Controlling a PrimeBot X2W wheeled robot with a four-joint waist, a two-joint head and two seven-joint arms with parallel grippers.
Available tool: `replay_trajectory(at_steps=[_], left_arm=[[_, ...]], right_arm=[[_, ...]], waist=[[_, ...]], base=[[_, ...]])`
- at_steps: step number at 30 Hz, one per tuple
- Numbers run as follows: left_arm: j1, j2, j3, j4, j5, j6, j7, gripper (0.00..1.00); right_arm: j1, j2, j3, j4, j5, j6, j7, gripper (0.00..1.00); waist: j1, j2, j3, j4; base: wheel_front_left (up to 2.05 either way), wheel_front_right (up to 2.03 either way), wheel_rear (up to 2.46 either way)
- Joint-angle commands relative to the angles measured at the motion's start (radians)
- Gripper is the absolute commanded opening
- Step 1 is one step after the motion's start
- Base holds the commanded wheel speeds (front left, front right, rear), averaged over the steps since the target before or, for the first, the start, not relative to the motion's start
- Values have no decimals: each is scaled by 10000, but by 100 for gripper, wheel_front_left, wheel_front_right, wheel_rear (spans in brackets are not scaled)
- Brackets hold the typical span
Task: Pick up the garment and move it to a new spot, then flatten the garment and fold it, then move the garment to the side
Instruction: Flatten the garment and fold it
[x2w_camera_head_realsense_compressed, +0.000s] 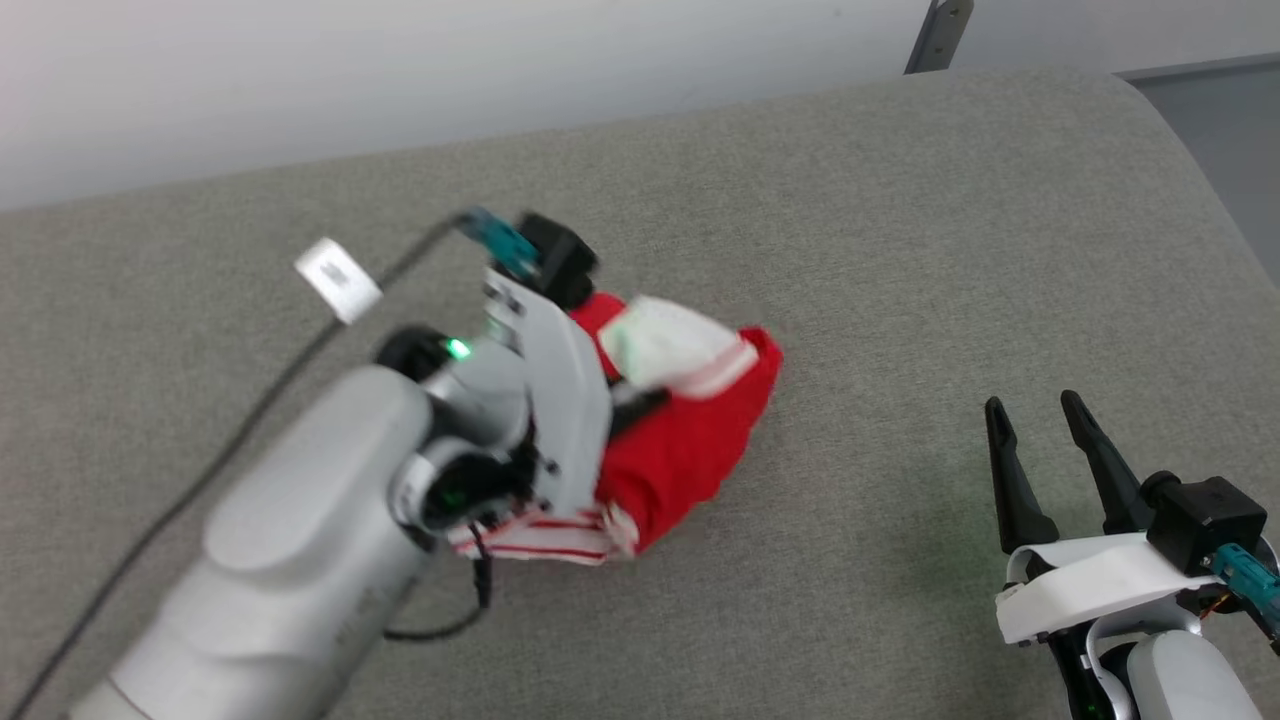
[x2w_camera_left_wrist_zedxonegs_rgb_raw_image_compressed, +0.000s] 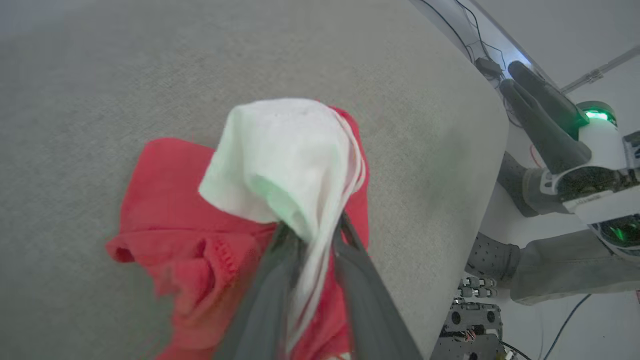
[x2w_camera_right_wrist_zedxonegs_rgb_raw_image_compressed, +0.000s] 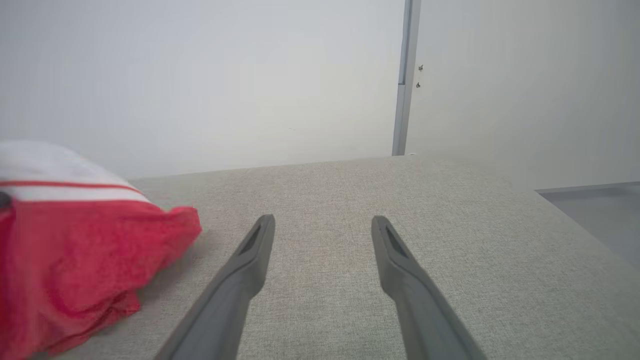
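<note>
Left gripper clamped on the bunched garment; right gripper, jaws apart and empty, well off to the garment's right.

Left arm: rounded silver-grey forearm casing; green lamp lit behind the left gripper, dark grey fingers. Black cable with white tag trails rearward from the wrist. Right gripper: two long, dark, tapered fingers on a white bracket; black camera block, teal connector behind it.
</note>
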Motion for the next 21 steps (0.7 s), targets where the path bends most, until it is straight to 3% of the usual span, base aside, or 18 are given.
replay_trajectory(at_steps=[1, 2, 3, 11, 21], left_arm=[[291, -123, -178, -35, -21, -32, 37, 60], [354, -163, -302, -40, 79, -32, 27, 92], [467, -258, -410, -11, 73, -33, 37, 100], [542, -261, -713, 68, 1, -34, -353, 100], [784, 426, -81, -415, -45, 3, -1620, 100]], right_arm=[[26, 27, 33, 30, 25, -14, -5, 100], [30, 44, 54, 35, 30, -14, -5, 100], [30, 64, 78, 43, 35, -14, -5, 100], [-11, 39, 292, 147, 95, -14, -5, 100], [348, -196, 888, 383, 218, -14, -5, 100]], waist=[[1, 0, -2, -53], [1, 0, 1, -73], [1, 0, 2, -93], [1, 0, -160, -56], [1, 0, -1141, 814]], base=[[0, 0, 0], [0, 0, 0], [0, 0, 0], [0, 0, 0], [0, 0, 0]])
